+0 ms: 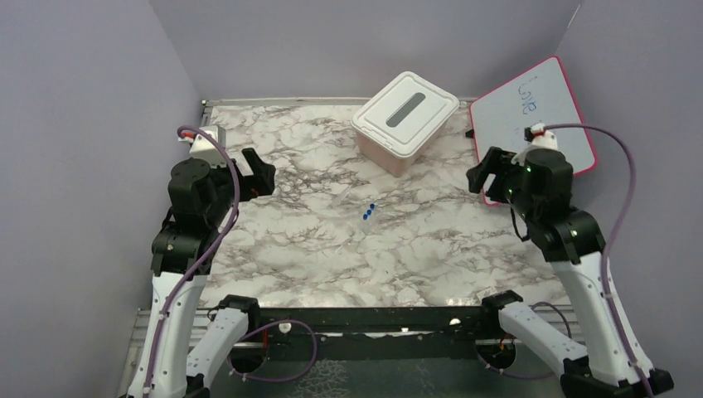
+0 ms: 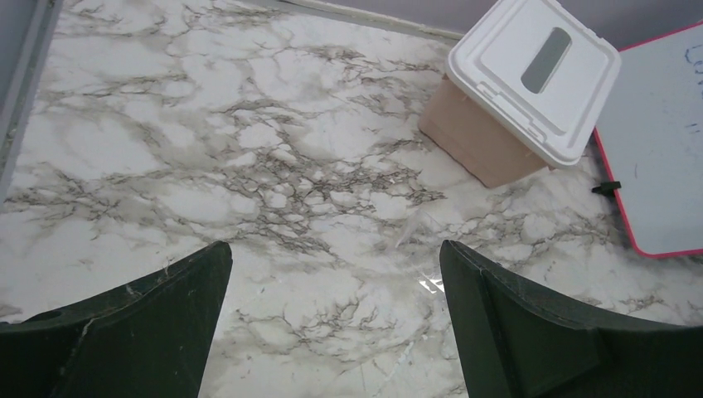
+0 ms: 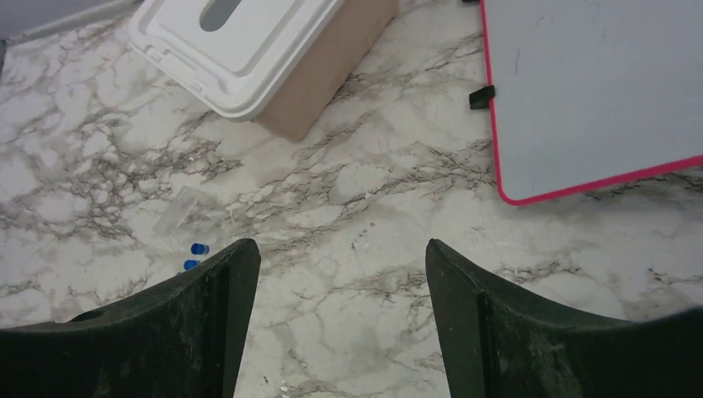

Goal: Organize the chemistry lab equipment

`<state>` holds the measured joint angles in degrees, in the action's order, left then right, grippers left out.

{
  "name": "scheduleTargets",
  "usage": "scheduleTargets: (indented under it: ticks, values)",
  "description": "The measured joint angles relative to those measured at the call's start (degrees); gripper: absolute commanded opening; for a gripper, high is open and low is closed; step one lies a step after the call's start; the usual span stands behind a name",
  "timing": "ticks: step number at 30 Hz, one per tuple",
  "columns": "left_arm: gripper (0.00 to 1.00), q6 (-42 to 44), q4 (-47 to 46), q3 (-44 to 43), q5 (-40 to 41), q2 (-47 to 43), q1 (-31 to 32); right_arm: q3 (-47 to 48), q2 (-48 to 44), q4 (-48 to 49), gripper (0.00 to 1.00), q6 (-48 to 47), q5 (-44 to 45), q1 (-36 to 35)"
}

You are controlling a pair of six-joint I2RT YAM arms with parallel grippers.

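Observation:
Tiny blue-tipped pieces (image 1: 368,211) lie near the middle of the marble table; in the right wrist view the blue tips (image 3: 196,255) sit beside clear slender bodies, just left of my left finger. My left gripper (image 1: 264,176) is open and empty, raised over the table's left side. My right gripper (image 1: 483,176) is open and empty, raised at the right, near the whiteboard. The tripod, rubber tube, tongs, spatula and hexagonal cap are out of view.
A pink bin with a white slotted lid (image 1: 404,121) stands at the back centre, closed; it also shows in the left wrist view (image 2: 530,83) and right wrist view (image 3: 249,46). A pink-framed whiteboard (image 1: 535,112) leans at the back right.

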<state>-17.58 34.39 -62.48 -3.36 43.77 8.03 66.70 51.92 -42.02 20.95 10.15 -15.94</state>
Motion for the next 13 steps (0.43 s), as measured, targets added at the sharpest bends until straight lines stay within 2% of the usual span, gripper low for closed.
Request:
scheduleTargets:
  ticks: [6,13]
  values:
    - [0.99,0.72,4.87,-1.49,4.37,-2.19,0.31,1.22,-11.78,-6.95,0.78,-0.02,3.82,0.00]
    - [0.99,1.31,7.43,-3.56,7.04,-3.23,1.09,3.61,-14.84,-11.82,0.78,0.20,6.75,0.00]
